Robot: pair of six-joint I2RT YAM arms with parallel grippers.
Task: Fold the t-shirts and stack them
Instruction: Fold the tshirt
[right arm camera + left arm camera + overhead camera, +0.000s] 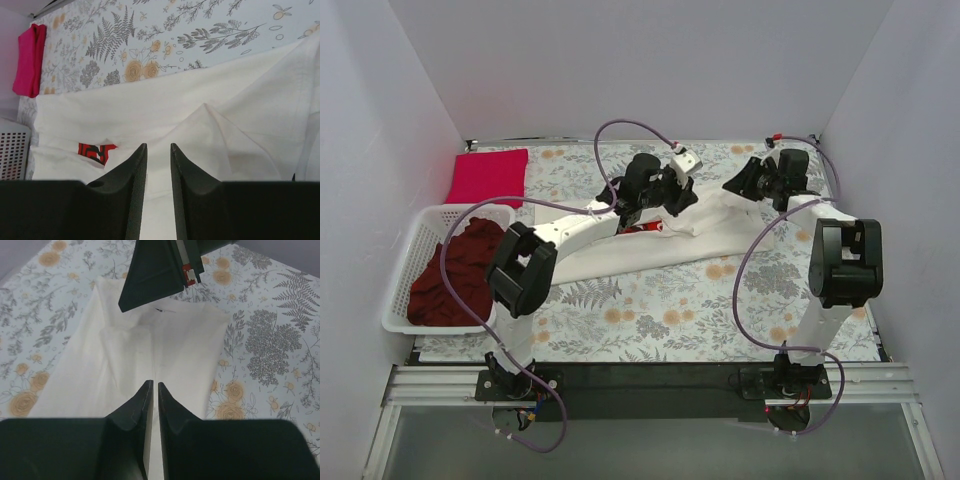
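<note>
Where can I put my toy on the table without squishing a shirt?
Best: the bare flowery cloth between the cream shirt and the near edge. Also the back strip right of the pink shirt. The middle and the basket are crowded.

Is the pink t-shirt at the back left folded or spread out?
Folded: the pink t-shirt lies as a compact, neat rectangle on the table cloth beyond the basket.

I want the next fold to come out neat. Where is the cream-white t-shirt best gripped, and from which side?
Probably the raised ridge near the right end of the cream-white t-shirt, approached from above on the right side. There the cloth peaks upward, so the right arm's fingers can pinch it; elsewhere it lies flatter.
</note>
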